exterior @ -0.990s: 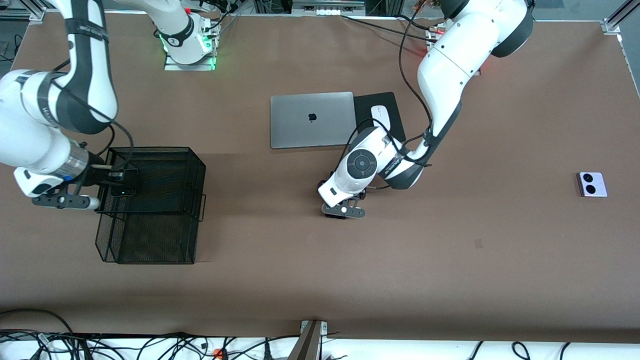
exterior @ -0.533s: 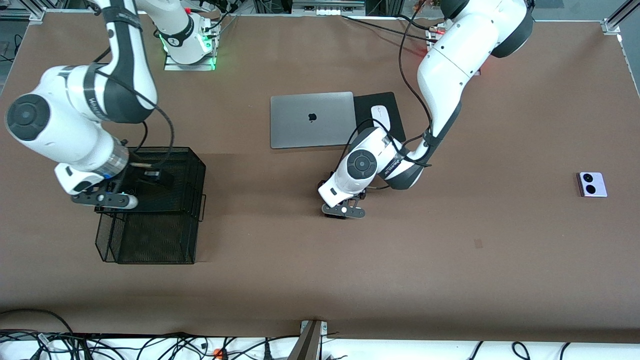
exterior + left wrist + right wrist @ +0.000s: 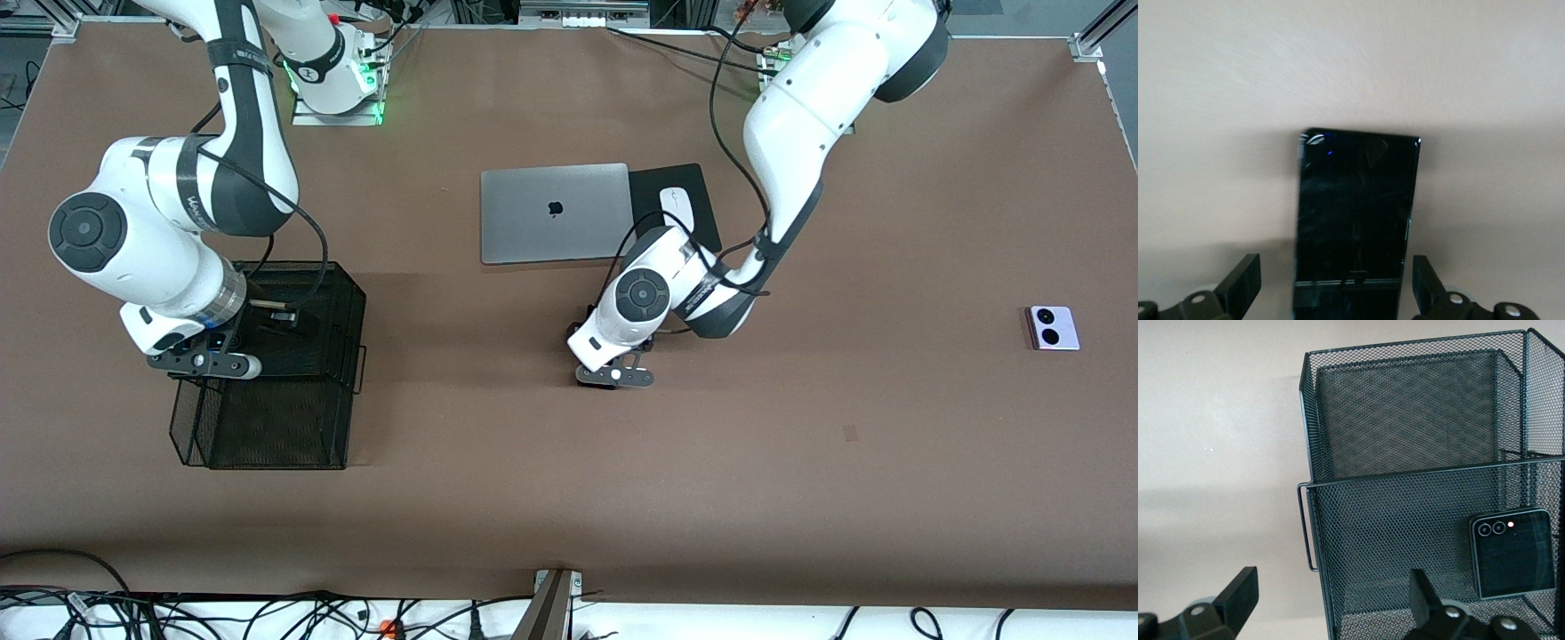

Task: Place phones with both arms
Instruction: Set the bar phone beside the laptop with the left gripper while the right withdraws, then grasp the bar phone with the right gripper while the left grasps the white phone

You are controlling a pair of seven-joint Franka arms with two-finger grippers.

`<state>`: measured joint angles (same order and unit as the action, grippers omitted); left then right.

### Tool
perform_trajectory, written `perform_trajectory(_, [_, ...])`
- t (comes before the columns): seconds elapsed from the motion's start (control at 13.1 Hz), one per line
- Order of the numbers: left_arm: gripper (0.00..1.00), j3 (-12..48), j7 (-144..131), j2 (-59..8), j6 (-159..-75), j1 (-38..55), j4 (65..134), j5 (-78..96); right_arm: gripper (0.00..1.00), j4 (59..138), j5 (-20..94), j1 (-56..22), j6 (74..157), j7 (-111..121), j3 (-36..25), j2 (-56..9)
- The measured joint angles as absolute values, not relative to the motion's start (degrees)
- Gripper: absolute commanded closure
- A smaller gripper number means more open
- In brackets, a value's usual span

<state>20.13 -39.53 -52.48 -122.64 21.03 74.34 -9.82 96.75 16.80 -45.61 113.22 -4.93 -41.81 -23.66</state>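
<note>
The long slim black phone [image 3: 1355, 220] lies flat on the brown table. My left gripper [image 3: 1335, 293] is open and low over it, one finger [image 3: 1239, 285] on each side, clear of its long edges; in the front view this gripper [image 3: 613, 377] hides the phone. The small squarish black phone [image 3: 1513, 553] lies inside the black mesh basket [image 3: 1405, 520]. My right gripper [image 3: 1331, 600] is open and empty above the basket's rim; in the front view it [image 3: 212, 354] hangs over the basket [image 3: 276, 436]. The lavender-white phone [image 3: 1053, 327] lies alone toward the left arm's end of the table.
A closed grey laptop [image 3: 553, 212] lies near the table's middle, with a white mouse [image 3: 677, 206] on a black pad [image 3: 702, 191] beside it. Cables run along the table edge nearest the front camera.
The right arm has swung over the basket and turned its wrist; the small black phone it held now lies in the basket. The left gripper has stayed low over the long phone.
</note>
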Motion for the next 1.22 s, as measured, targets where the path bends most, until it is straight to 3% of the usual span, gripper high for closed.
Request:
perform_trajectory(0.53, [0.00,18.96,-41.37,-48.45,-118.53,19.35,73.92,-9.83,0.00,96.49,16.80,-45.67,113.23,-4.92,-41.80,-23.98])
perform_trajectory(0.84, [0.00,18.46,-41.30,-41.91,-105.47,10.47,73.50,-10.14,0.00,96.29,16.89,-45.73,113.22,-4.92,-41.75,-25.00])
perform_trajectory(1.22, [0.00,18.23,-32.59,-37.58,-96.61,-0.01,73.70,-15.35,0.00,94.65,19.83,-48.53,115.61,-12.66,-37.30,-26.91])
